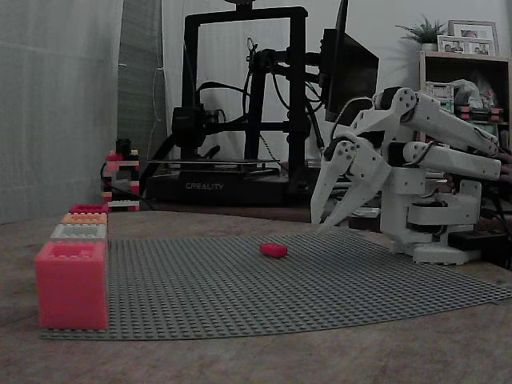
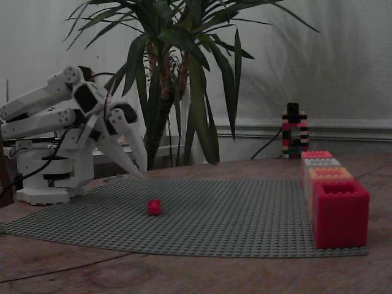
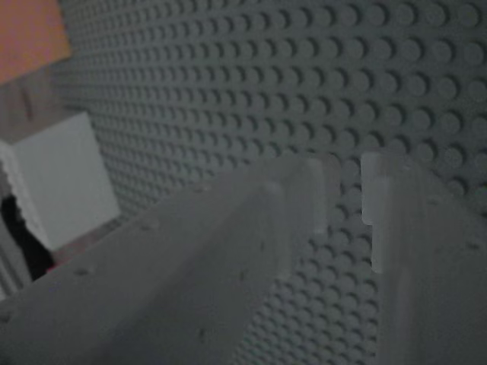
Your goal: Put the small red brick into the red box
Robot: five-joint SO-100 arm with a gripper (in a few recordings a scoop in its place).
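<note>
The small red brick [image 1: 273, 250] [image 2: 154, 207] lies alone on the grey studded baseplate [image 1: 360, 280] [image 2: 245, 220]. The red box [image 2: 340, 211] stands at the near end of a row of boxes on the plate's right edge; from the other side it is the far end of that row [image 1: 88, 208]. My white gripper [image 1: 320, 226] [image 2: 142, 173] hangs tips-down over the plate's edge by the arm's base, well short of the brick. Its jaws stand a little apart, holding nothing. In the wrist view the gripper [image 3: 346, 190] hovers over bare studs.
The row also holds a salmon-pink box [image 1: 70, 284], a white box [image 1: 78, 232] and an orange box [image 1: 84, 218]. A small brick tower [image 1: 120, 180] [image 2: 294, 131] stands behind the row. A 3D printer [image 1: 240, 104] and a potted plant [image 2: 177, 79] stand beyond the table.
</note>
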